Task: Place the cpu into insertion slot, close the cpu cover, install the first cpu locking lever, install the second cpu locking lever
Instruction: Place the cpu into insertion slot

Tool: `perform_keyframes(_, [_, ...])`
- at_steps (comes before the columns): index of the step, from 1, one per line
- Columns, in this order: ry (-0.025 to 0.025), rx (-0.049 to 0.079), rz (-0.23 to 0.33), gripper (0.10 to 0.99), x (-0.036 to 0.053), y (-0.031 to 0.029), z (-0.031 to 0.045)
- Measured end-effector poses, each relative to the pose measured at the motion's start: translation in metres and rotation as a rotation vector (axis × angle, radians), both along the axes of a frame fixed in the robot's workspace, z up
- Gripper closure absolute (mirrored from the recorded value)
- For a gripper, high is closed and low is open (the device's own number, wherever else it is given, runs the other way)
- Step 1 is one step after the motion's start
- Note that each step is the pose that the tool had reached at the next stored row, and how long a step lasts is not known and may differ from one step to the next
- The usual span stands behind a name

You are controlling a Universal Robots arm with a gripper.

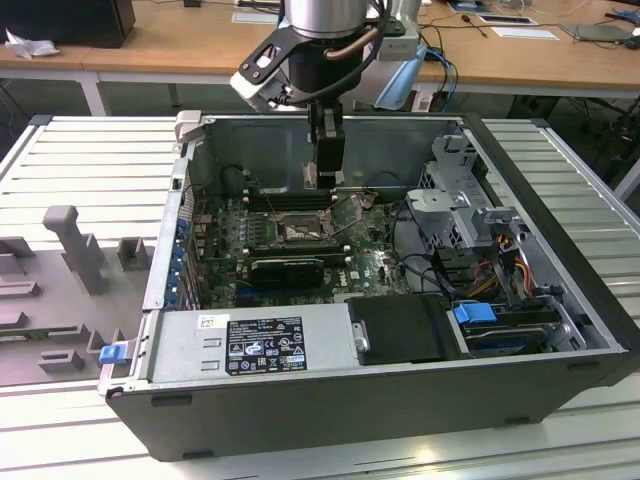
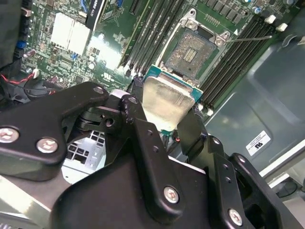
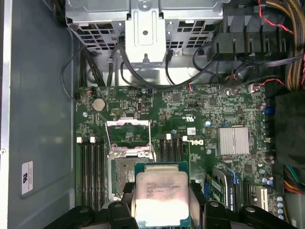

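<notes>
Reviewing the feeds from my station, I find the black two-fingered gripper [image 2: 166, 109] clamped on the small, flat, square cpu with the pale silver-grey metal top [image 2: 167, 100]. Its fingers [image 2: 137, 112] press against two opposite edges of the chip and are closed only to the chip's width. In both wrist views the cpu is held level with its metal top towards the camera, and a thin green rim shows along its edges.

I note the square dark insertion slot with its black and silver metal surround [image 2: 190, 52] lying uncovered, contact field exposed. The cpu hangs above the green circuit board [image 3: 190, 109] just beside the slot and is not seated in it. The thin silver-grey square metal cpu cover [image 3: 127, 122] is swung open off the slot, with board visible through its window. Long black memory slots [image 3: 90, 167] flank the slot on both sides, and a ribbed silver heat sink [image 3: 233, 140] sits well apart.

In the exterior view the arm reaches down into the open dark grey computer case [image 1: 400, 400], which lies on a slatted grey metal table [image 1: 90, 150]
</notes>
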State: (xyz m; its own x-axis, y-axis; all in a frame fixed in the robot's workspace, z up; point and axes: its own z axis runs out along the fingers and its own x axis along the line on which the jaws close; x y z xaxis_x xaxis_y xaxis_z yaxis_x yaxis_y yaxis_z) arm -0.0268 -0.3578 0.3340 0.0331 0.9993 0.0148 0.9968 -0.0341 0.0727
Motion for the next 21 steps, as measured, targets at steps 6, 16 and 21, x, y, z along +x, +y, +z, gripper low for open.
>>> perform_keyframes(6, [0.0, 0.0, 0.0, 0.557, -0.001, 0.0005, -0.0053])
perform_keyframes(16, [0.0001, 0.0, 0.0, 0.557, -0.0038, 0.0057, -0.0098])
perform_keyframes(21, [0.0001, 0.0, 0.0, 0.557, -0.0047, 0.0076, -0.0118])
